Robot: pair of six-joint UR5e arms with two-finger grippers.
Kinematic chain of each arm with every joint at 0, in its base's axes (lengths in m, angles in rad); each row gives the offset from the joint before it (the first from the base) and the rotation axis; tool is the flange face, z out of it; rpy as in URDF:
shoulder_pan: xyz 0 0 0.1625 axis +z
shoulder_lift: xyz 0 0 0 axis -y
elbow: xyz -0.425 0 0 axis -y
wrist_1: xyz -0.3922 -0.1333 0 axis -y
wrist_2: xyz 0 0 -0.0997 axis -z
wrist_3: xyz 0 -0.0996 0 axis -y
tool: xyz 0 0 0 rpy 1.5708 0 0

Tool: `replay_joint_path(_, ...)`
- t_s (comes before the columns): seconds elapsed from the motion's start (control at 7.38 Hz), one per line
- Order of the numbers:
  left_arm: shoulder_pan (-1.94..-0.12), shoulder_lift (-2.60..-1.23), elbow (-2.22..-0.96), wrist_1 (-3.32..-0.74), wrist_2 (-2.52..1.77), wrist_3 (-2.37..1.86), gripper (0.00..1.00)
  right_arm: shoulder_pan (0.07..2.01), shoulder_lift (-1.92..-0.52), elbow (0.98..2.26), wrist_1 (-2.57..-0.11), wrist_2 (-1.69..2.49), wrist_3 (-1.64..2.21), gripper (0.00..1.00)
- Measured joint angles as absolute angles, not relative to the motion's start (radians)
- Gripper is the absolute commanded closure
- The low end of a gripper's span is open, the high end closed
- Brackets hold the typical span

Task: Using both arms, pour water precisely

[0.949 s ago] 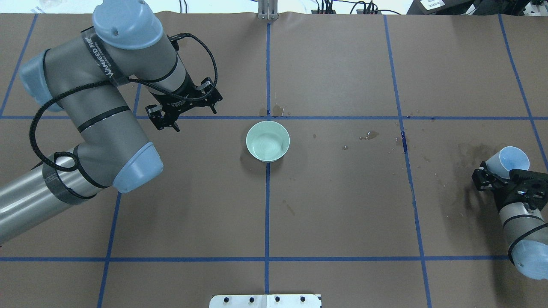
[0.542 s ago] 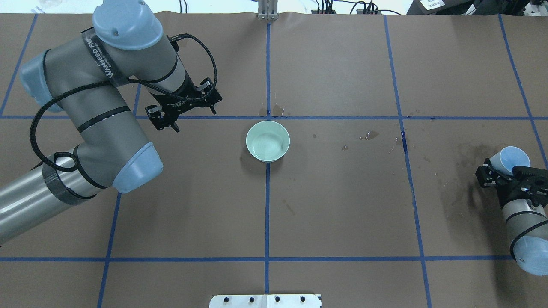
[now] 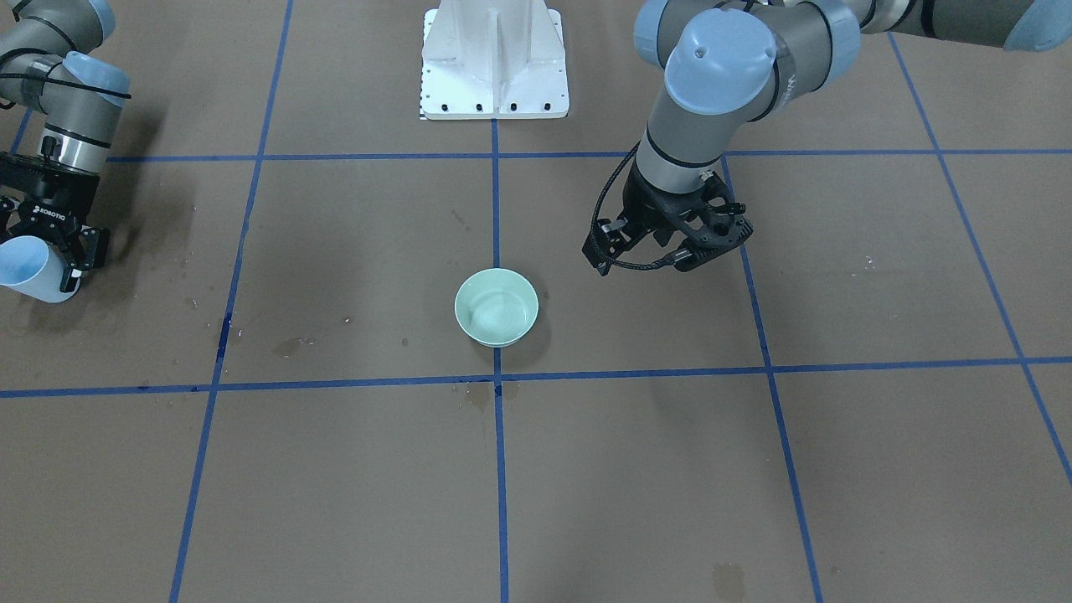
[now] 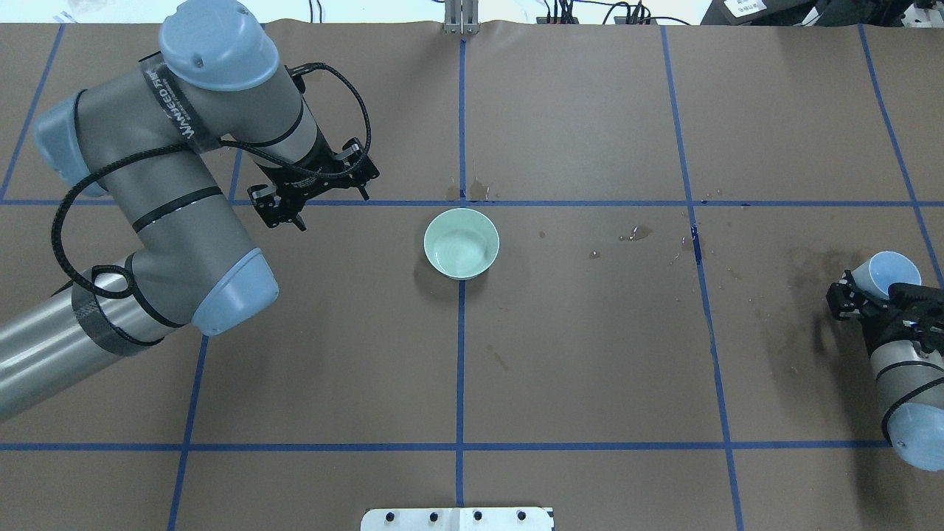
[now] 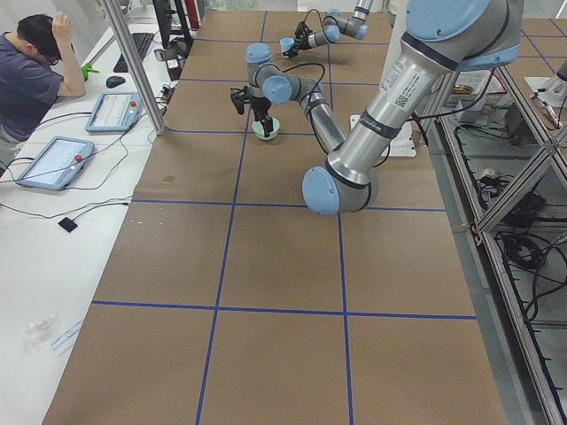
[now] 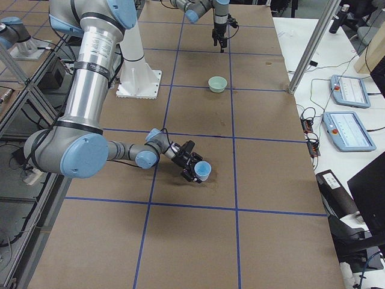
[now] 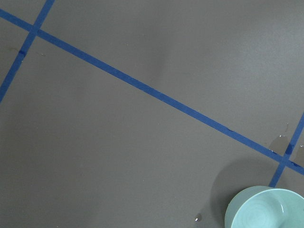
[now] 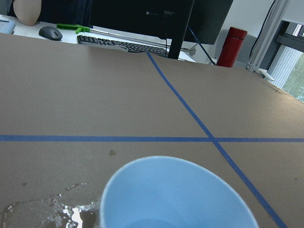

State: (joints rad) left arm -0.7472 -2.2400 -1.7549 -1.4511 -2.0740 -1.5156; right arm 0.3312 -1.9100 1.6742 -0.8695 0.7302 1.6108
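Note:
A pale green bowl (image 4: 462, 243) stands at the table's middle, also in the front view (image 3: 496, 306) and at the lower right of the left wrist view (image 7: 266, 209). My left gripper (image 4: 313, 193) hangs open and empty left of the bowl, apart from it (image 3: 670, 251). My right gripper (image 4: 874, 295) is open around a light blue cup (image 4: 890, 271) at the table's far right, tilted and low over the paper (image 6: 201, 170). The cup's inside (image 8: 175, 199) looks empty. Water glints as a small puddle (image 8: 47, 211) on the paper beside the cup.
Wet stains mark the brown paper right of the bowl (image 4: 636, 234) and near the cup (image 4: 807, 265). The white pedestal (image 3: 494, 59) stands at the robot's side. An operator (image 5: 35, 71) sits beyond the far edge, with a keyboard (image 8: 123, 43) and red bottle (image 8: 231, 46).
My right gripper has moved the cup a little further right. My left gripper has hardly moved. The bowl has not moved.

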Motion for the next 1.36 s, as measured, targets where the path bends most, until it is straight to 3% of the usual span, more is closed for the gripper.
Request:
replay_joint_path(0.14, -0.747, -2.24, -1.755, -1.451, -2.074, -1.516, 0.0, 0.341, -1.903, 1.673, -0.859, 0.731, 1.602, 1.0)
replay_joint_path(0.41, -0.747, -2.241, -1.755, -1.451, -2.075, -1.516, 0.0, 0.375, -1.894, 1.667, -0.786, 0.744, 1.53, 1.0)
replay_joint_path(0.95, -0.748, -2.242, -1.756, -1.451, -2.076, -1.516, 0.0, 0.553, -1.884, 1.621, -0.408, 0.885, 1.073, 1.0)
replay_joint_path(1.36, -0.749, -2.242, -1.756, -1.45, -2.079, -1.516, 0.0, 0.65, -1.801, 1.61, -0.285, 1.039, 0.827, 1.0)
